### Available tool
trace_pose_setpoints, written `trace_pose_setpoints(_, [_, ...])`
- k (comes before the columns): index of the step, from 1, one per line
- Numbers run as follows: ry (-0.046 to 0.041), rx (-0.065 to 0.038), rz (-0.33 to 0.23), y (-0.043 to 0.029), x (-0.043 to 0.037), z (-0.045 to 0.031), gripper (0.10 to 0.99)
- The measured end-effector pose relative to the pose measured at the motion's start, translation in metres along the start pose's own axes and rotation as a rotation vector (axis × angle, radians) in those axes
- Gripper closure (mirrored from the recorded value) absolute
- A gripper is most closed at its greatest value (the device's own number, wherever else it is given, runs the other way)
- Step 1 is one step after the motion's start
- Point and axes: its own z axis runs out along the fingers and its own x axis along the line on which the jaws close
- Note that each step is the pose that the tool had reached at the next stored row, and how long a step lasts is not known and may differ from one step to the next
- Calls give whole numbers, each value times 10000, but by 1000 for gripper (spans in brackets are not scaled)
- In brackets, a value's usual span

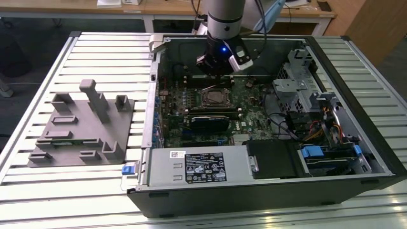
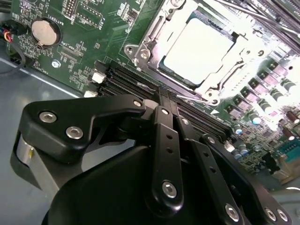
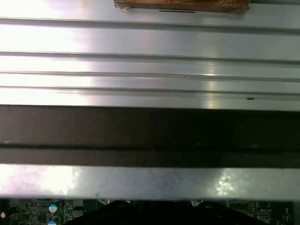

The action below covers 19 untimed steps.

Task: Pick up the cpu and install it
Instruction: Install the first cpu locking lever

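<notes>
The cpu (image 2: 197,49) is a pale square chip lying flat inside the metal socket frame (image 2: 140,51) on the green motherboard. In the exterior view the cpu (image 1: 213,97) is in the middle of the open computer case (image 1: 267,195). My gripper (image 1: 218,72) hangs above the board just behind the socket, toward the case's far wall. In the second wrist view the black fingers (image 2: 165,122) of my gripper (image 2: 169,96) stand together with nothing between them, a short way off the socket's edge.
A grey plastic fixture (image 1: 83,129) lies on the slatted table at the exterior view's left. Inside the case are a power supply (image 1: 197,164), drive cages with cables (image 1: 318,105), memory slots (image 2: 126,79) and a coin battery (image 2: 44,32). The first wrist view shows the case rim (image 3: 150,180).
</notes>
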Motion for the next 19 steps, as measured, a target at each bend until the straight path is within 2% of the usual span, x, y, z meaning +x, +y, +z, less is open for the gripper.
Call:
trace_pose_setpoints(11, [0, 1, 9, -13, -56, 152, 980])
trace_pose_setpoints(19, [-1, 2, 9, -13, -58, 150, 980])
